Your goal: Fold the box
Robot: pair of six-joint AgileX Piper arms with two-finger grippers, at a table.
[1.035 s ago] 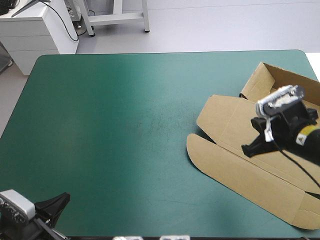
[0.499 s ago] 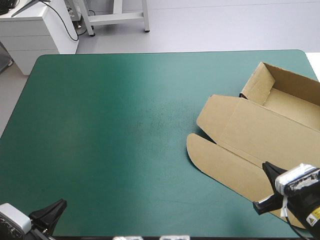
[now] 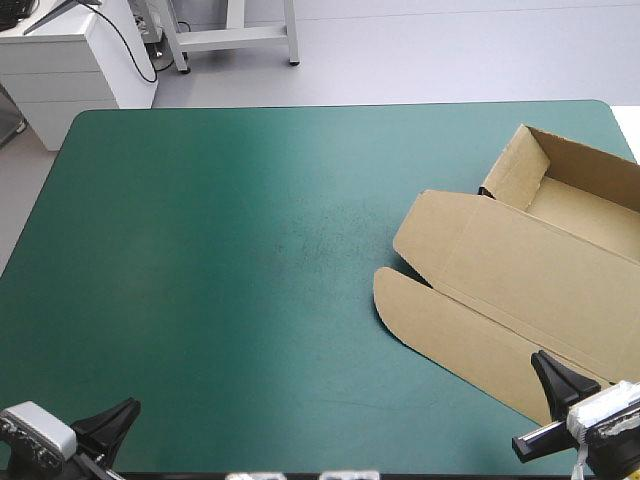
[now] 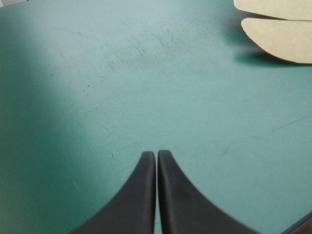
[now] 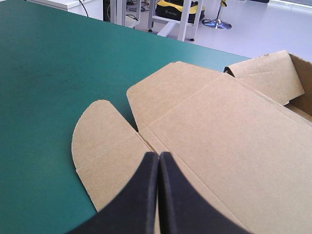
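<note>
Here the brown box (image 3: 520, 270) is seen on the right part of the teal-green cover (image 3: 230, 250), reaching to the table's right edge. It is laid open. A tray (image 3: 570, 185) with raised walls is formed at the far right, and the lid (image 3: 540, 290) is spread flat from it toward the near edge. A rounded flap (image 3: 405, 305) is attached at the lid's left end and lies flat on the cover, parted from the neighbouring panel by a narrow notch.

The right gripper (image 3: 552, 378) is held at the table's near right corner, above the near part of the lid. In the right wrist view its black fingers are pressed together into one pointed arch (image 5: 159, 155), with nothing caught between them. The box (image 5: 219, 141) is spread ahead of and under them, the rounded flap (image 5: 100, 134) just beside the tips. The board is not touched.

The left gripper (image 3: 108, 422) is kept at the near left corner, well apart from the box. In the left wrist view its fingers are likewise drawn fully together (image 4: 157, 154), and nothing is held. Only bare cover is found beneath and ahead of them, and the rounded flap (image 4: 280, 39) is seen far ahead.
</note>
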